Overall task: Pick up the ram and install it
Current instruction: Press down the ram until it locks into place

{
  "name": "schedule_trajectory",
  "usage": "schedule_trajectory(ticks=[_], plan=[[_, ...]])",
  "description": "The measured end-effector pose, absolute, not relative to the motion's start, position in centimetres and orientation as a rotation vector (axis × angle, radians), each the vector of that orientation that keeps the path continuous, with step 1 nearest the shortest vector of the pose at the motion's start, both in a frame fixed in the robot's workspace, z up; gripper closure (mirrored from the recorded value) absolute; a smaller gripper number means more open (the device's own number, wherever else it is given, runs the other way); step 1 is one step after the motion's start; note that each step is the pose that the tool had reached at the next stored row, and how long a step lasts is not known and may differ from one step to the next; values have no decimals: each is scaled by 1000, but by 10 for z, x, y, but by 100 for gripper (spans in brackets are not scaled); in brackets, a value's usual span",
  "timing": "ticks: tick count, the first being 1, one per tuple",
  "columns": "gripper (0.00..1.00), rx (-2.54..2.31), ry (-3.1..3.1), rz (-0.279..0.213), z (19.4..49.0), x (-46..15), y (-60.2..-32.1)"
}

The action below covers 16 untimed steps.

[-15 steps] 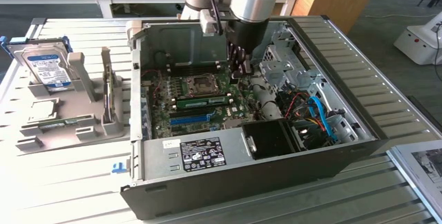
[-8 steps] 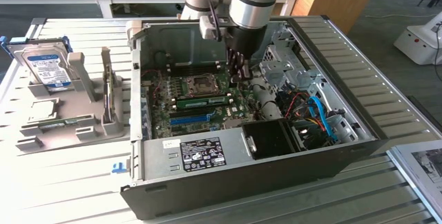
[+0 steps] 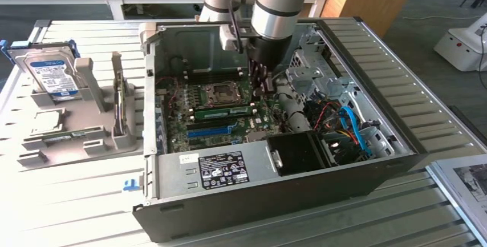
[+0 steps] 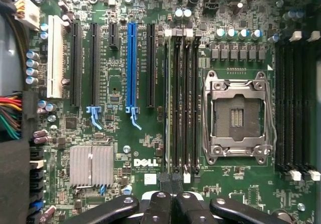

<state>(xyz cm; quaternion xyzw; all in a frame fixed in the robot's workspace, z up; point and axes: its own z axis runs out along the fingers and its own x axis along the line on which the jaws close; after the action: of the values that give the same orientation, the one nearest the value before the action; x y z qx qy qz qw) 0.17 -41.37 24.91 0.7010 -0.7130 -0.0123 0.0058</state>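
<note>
The ram is a long green stick standing on edge in a slot of the motherboard, just in front of the CPU socket. In the wrist view the ram shows edge-on as a thin greyish strip in the memory slot nearest the blue slot strip. My gripper hangs inside the open computer case, above the ram's end on the exterior view's right. Its black fingers are shut together with nothing visible between them.
The case walls surround the board. A grey power supply and a tangle of red, black and blue cables lie at the front. A grey fixture holding a hard drive stands at the exterior view's left.
</note>
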Motion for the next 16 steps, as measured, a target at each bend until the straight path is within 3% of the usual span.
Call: schedule_trajectory(ticks=[16], plan=[[90,2194,-2232,-39,243,2,-410]])
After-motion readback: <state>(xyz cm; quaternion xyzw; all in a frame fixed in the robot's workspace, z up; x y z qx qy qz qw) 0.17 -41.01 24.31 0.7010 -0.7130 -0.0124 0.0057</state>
